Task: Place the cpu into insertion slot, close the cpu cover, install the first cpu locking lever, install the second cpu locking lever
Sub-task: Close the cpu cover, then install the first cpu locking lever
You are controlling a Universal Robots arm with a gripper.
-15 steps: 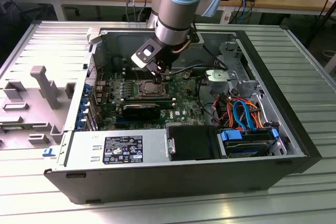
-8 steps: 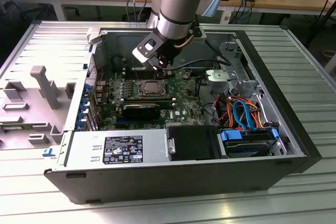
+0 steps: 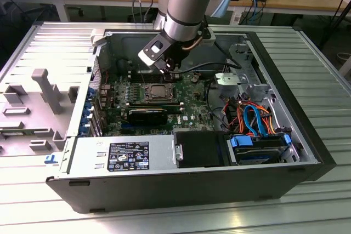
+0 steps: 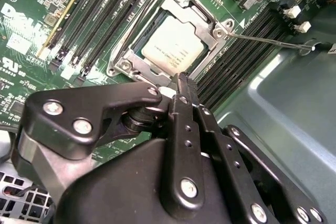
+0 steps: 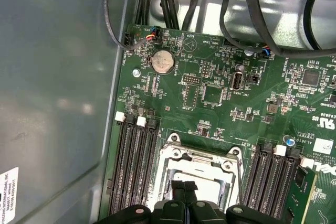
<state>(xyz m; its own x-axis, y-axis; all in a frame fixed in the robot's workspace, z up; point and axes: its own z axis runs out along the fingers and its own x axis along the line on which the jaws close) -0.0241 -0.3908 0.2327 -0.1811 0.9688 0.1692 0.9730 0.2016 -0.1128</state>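
Pointing down, pincer [image 4: 181, 81] above cpu [image 4: 170, 45]

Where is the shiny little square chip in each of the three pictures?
Exterior view: the cpu sits in the middle of the open computer case, right by the gripper.
Second wrist view: the cpu lies inside the silvery cpu cover, just past the gripper.
First wrist view: the cpu shows inside the cpu cover, partly behind the gripper.
Shared landmark: the black gripper tips next to the chip.
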